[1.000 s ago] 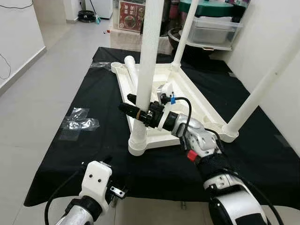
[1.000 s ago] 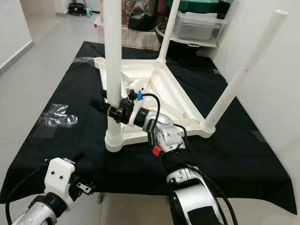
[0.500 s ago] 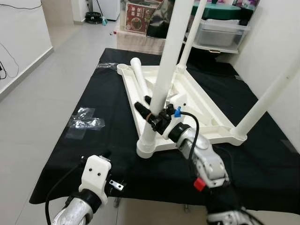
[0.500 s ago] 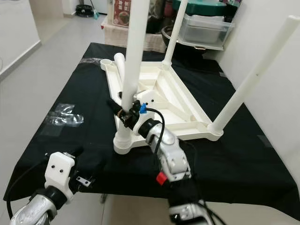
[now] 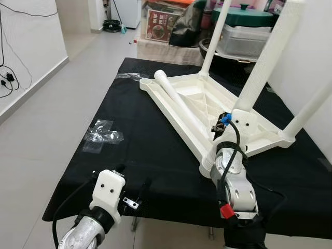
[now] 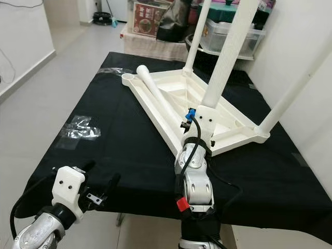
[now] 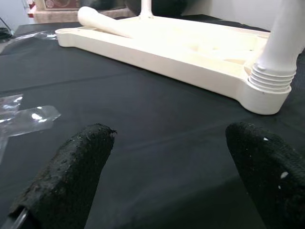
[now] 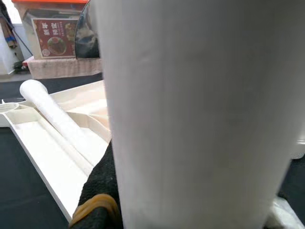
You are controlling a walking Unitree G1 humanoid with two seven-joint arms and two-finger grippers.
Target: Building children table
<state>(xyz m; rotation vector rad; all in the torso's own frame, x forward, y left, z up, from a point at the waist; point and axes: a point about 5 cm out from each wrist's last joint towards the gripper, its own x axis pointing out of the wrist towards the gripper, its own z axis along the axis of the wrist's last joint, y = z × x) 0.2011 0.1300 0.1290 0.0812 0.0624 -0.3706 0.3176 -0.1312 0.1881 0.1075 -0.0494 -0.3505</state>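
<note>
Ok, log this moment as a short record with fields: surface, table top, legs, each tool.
surface: black cloth spread over a work table
table top: white table top lying upside down on the cloth
legs fitted: three white legs standing up from its corners
loose leg: one white leg lying along the table top
empty socket: far left corner
right tool: clamped around the near leg, low on the leg near its threaded base
left tool: open, low over the cloth, holding nothing
other: clear plastic scrap on the cloth
</note>
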